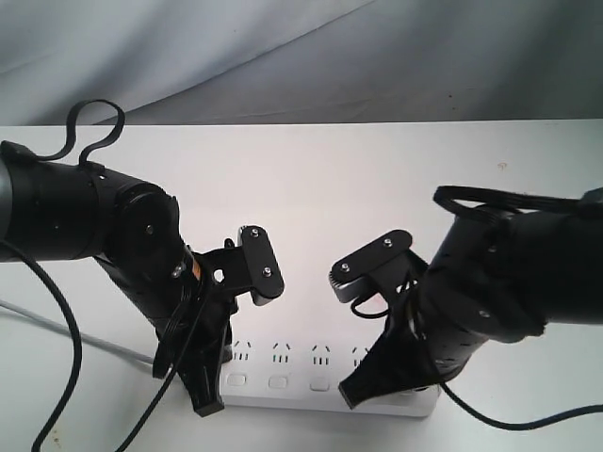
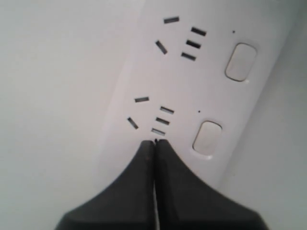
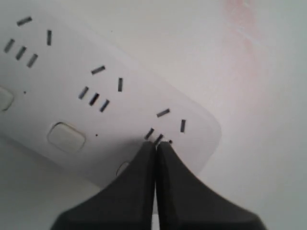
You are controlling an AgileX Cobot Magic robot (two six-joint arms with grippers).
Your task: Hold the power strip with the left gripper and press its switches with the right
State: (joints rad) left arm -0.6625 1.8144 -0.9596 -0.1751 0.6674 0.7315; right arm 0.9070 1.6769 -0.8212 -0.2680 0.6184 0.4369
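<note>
The white power strip [image 1: 301, 372] lies along the table's near edge, its sockets in a row with the switches [image 1: 278, 382] below them. My left gripper [image 1: 207, 407] is shut, its tips on or just above the strip's left end. In the left wrist view its tips [image 2: 155, 142] meet beside a socket, with one switch [image 2: 207, 136] close by. My right gripper [image 1: 350, 397] is also shut, over the right end. In the right wrist view its tips [image 3: 156, 143] sit at the last socket, and its fingers half hide the end switch [image 3: 123, 167]. Neither holds anything.
A thin grey cord [image 1: 94, 344] runs left from the strip across the white table [image 1: 330, 188]. Black arm cables [image 1: 57, 311] hang at the left. A grey cloth backdrop [image 1: 283, 56] rises behind the table. Both bulky arms stand over the strip's ends.
</note>
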